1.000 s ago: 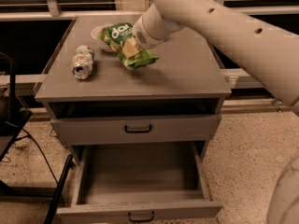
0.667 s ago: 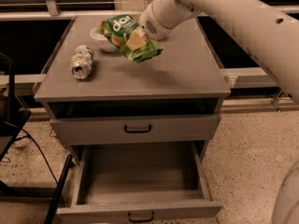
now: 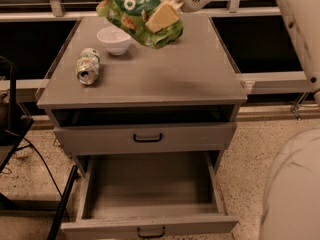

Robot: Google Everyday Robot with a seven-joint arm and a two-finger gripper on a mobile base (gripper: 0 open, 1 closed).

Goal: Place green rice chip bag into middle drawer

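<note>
The green rice chip bag (image 3: pixel 131 8) hangs in the air above the back of the cabinet top (image 3: pixel 165 74), tilted, over a white bowl. My gripper (image 3: pixel 160 20) comes in from the upper right and is shut on the bag's right half, with a pale yellow finger (image 3: pixel 163 16) pressed on its front. The middle drawer (image 3: pixel 150 184) is pulled out below, open, with nothing in it. The drawer above it (image 3: pixel 147 137) is closed.
A crushed silver-green soda can (image 3: pixel 88 65) lies on the left of the cabinet top. A white bowl (image 3: pixel 114 39) stands at the back left. My arm's pale body (image 3: pixel 295 184) fills the right side. A black stand (image 3: pixel 10 114) and cables are at the left.
The gripper has lifted the bag off the cabinet top, up and towards the back. The white bowl under it now shows fully.
</note>
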